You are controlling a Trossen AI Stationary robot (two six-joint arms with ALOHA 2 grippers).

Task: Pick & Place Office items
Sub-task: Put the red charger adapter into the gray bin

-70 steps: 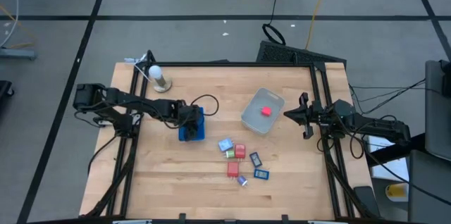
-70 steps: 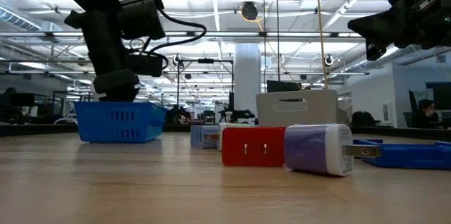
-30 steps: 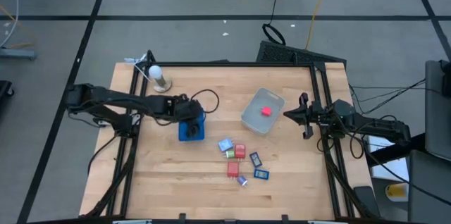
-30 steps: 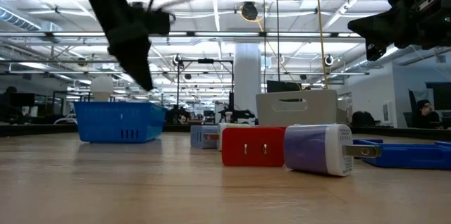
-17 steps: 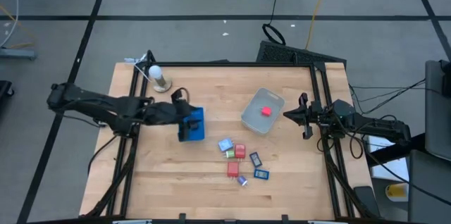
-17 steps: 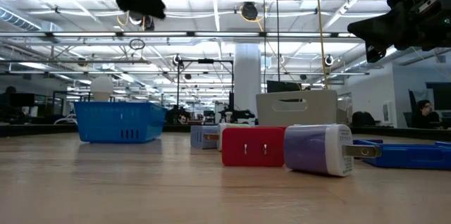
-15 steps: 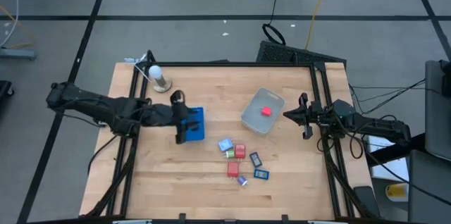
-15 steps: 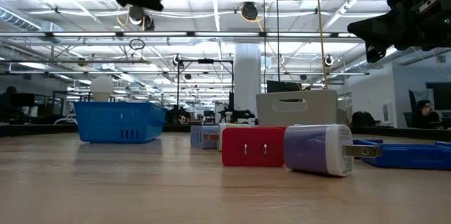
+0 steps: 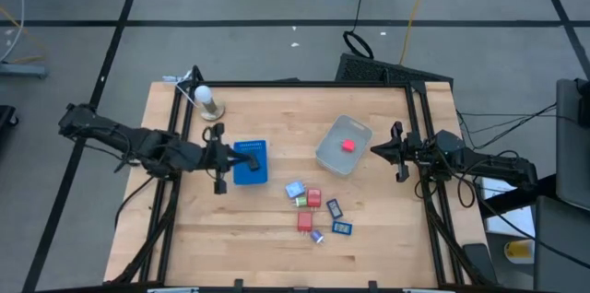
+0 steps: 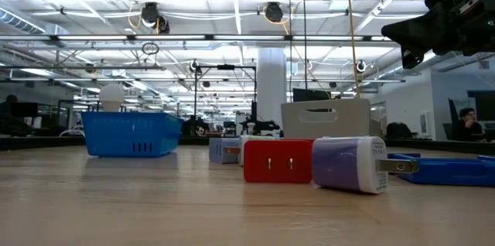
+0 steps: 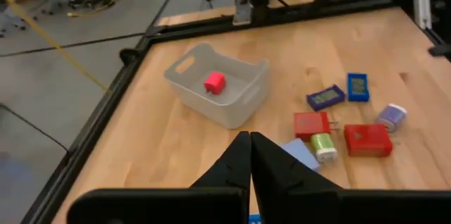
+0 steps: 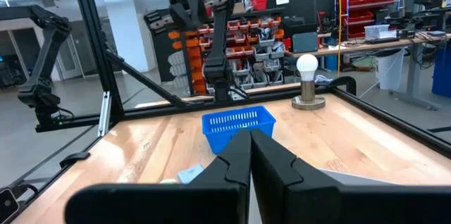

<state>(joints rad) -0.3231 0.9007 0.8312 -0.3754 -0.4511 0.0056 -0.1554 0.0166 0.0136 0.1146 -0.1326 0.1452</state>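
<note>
We see the left gripper (image 9: 219, 185) hanging above the table with its fingers pinched together on nothing, over the left part of the blue basket (image 9: 250, 162). The loose office items (image 9: 317, 212) lie to its right and a little nearer the front edge, past the basket, so any reach from here runs rightward across the wood. The right gripper (image 9: 397, 152), also closed and empty, waits at the right edge just beside the clear grey tub (image 9: 343, 145), and we judge it about as close to the cluster as the left.

On the bare table we count seven small pieces: two red plug blocks (image 11: 366, 139), two dark blue flat ones (image 11: 357, 86), one light blue (image 11: 300, 156), one green (image 11: 321, 143) and one pale purple charger (image 10: 347, 163). An eighth, a red cube (image 9: 348, 145), already sits inside the tub. There is one basket, one tub, and one white light bulb on a stand (image 9: 206, 101) at the far left corner.
</note>
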